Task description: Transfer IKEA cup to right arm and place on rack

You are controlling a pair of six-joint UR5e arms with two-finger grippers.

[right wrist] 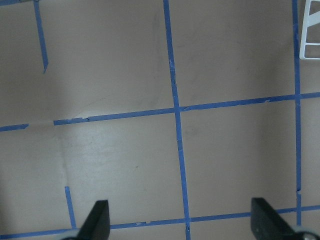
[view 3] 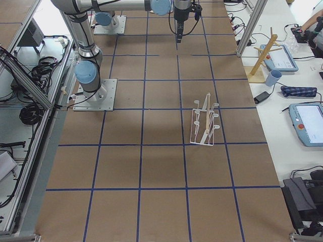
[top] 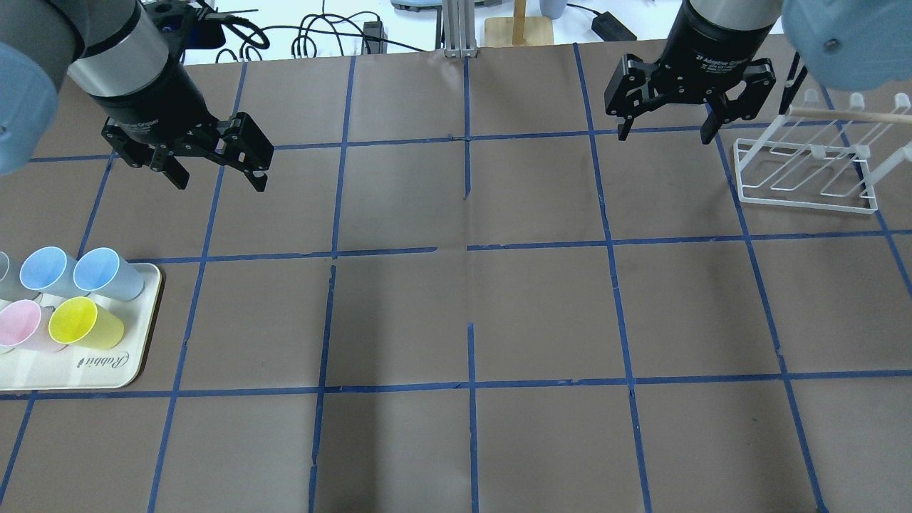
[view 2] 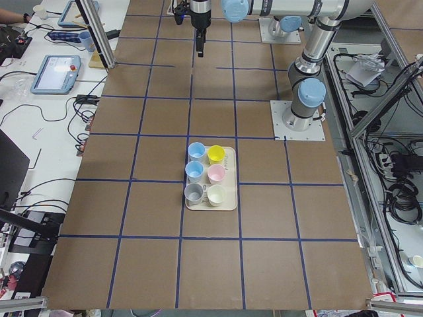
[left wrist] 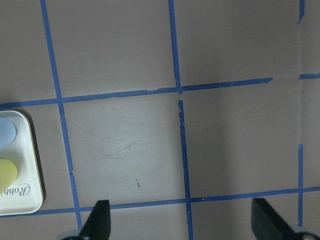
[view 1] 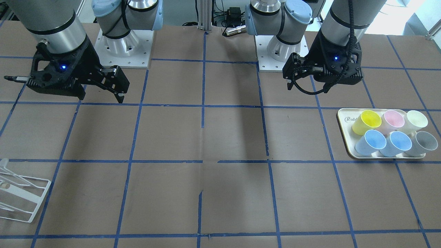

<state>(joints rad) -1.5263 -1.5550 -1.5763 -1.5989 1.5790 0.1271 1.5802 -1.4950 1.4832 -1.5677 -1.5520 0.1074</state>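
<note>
Two pale blue IKEA cups (top: 46,271) (top: 107,274) stand open side up on a cream tray (top: 107,374) at the table's left side. They also show in the front-facing view (view 1: 372,142) (view 1: 397,143). My left gripper (top: 219,182) is open and empty, above the table beyond the tray; the left wrist view shows its fingertips (left wrist: 100,220) wide apart. My right gripper (top: 665,137) is open and empty, just left of the white wire rack (top: 805,171). The rack holds nothing.
The tray also carries a yellow cup (top: 78,320), a pink cup (top: 20,324), a grey cup (view 1: 424,142) and a pale cream cup (view 1: 416,120). Blue tape lines grid the brown table. A wooden stand (view 3: 262,55) and tablets sit off the table's far edge.
</note>
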